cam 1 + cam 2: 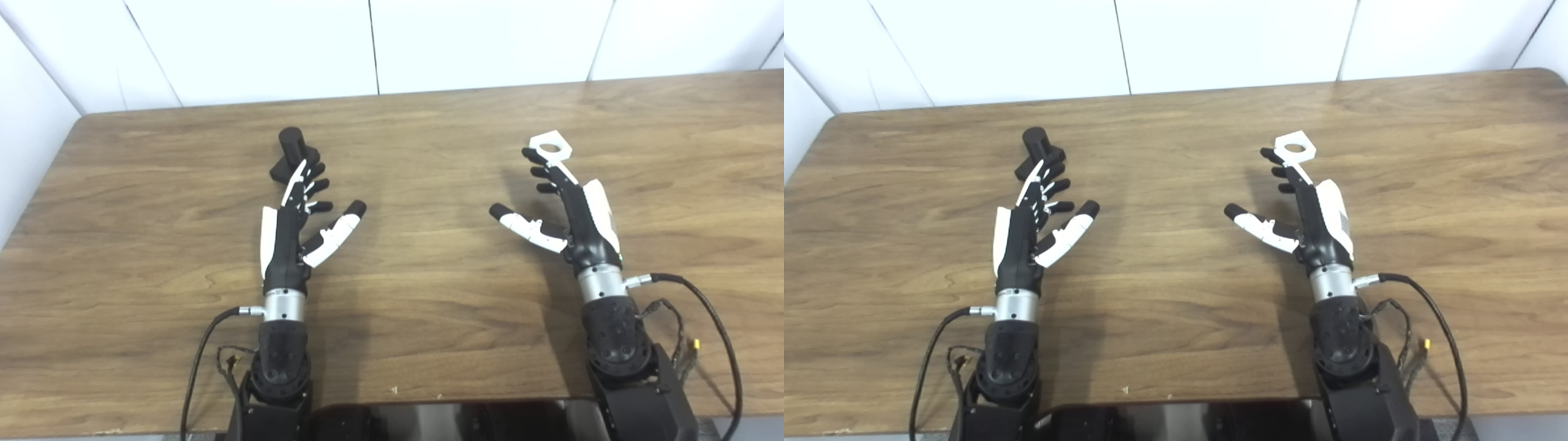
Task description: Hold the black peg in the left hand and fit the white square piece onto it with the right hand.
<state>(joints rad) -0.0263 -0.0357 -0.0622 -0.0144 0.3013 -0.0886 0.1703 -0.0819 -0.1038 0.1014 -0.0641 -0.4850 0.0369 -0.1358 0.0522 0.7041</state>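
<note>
Both hands spread, grasping nothing: left hand (293,226) just short of black peg (292,153) on table (429,294); right hand (566,211) fingertips by white square piece (552,146).

Both eyes sit side by side on the head, high over the near edge | tilted down and forward across the tabletop (429,294) toward the white wall (478,37) | moderately close | shared: nearly the whole tabletop, right eye showing more beyond the right hand (1311,208).
</note>
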